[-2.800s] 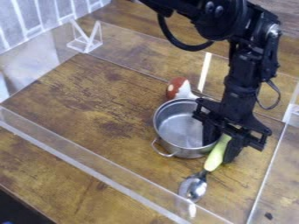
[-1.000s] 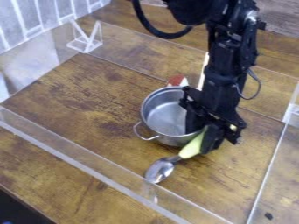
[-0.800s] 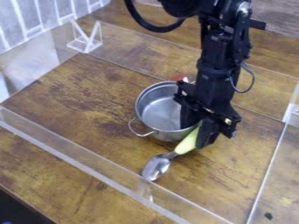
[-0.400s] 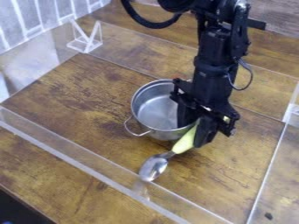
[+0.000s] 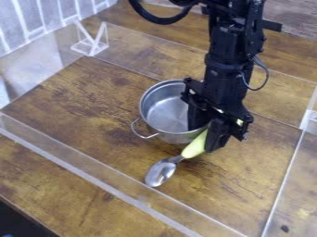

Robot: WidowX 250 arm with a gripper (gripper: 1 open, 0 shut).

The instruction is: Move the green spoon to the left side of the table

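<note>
Since approx a sec ago the gripper (image 5: 202, 139), clamped on the green spoon's (image 5: 181, 155) handle, has carried it leftward at the front right of the silver pot (image 5: 166, 110), and the pot has slid left w/ it, so the move is underway but the spoon is only about mid-surface, w/ most of the leftward travel left imo. Spoon now hangs tilted just in front of the pot's right front rim: thick yellow-green handle up in the jaws, small shiny metal bowl down, touching or just above the wood surface (image 5: 74, 102), can't tell which
</note>
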